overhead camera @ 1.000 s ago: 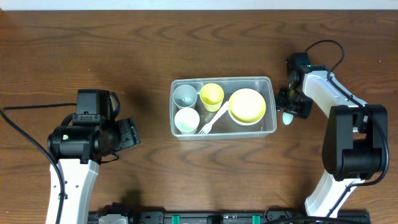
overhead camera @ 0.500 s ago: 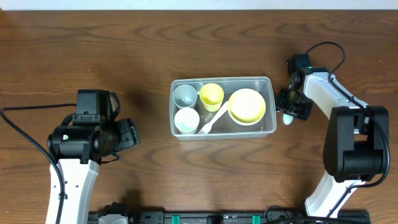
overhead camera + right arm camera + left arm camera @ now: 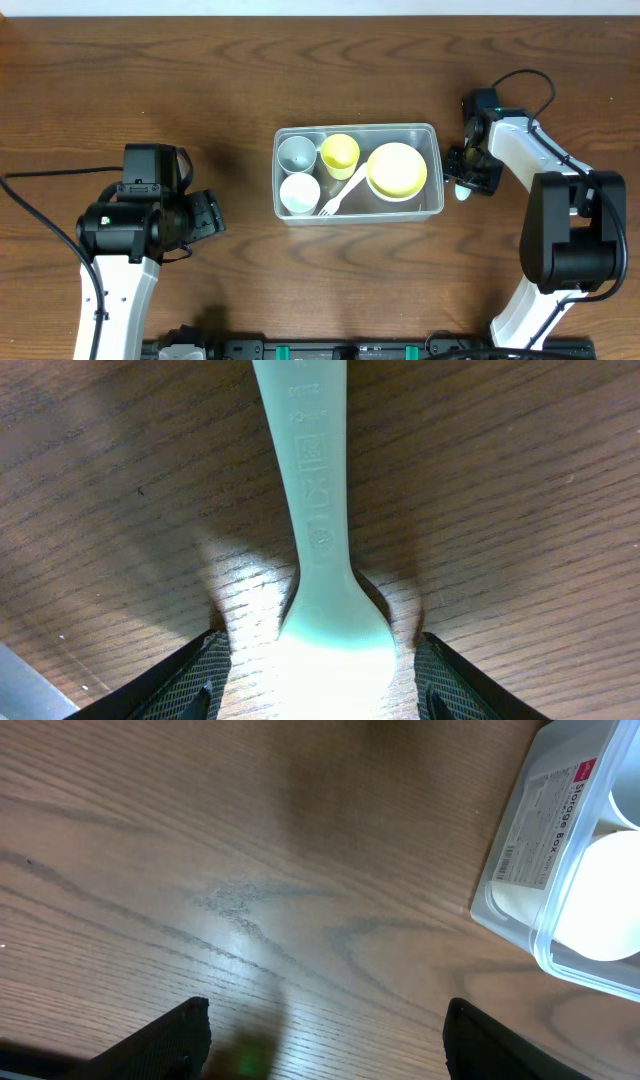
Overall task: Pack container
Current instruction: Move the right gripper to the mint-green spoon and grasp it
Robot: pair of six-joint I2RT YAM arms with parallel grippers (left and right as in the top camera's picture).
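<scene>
— Where's the container (image 3: 380, 127)?
— Middle of the worktop (image 3: 300, 280). My left pincer (image 3: 325, 1040) gapes apart; my right pincer (image 3: 320, 680) straddles a pale spoon (image 3: 305, 470) just beside it, seemingly apart too, though glare blurs contact.

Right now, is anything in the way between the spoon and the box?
Nothing visible. The spoon lies on bare table just right of the container, under the right end effector. Only the container's own right wall stands between them, and a yellow bowl fills that end inside.
</scene>
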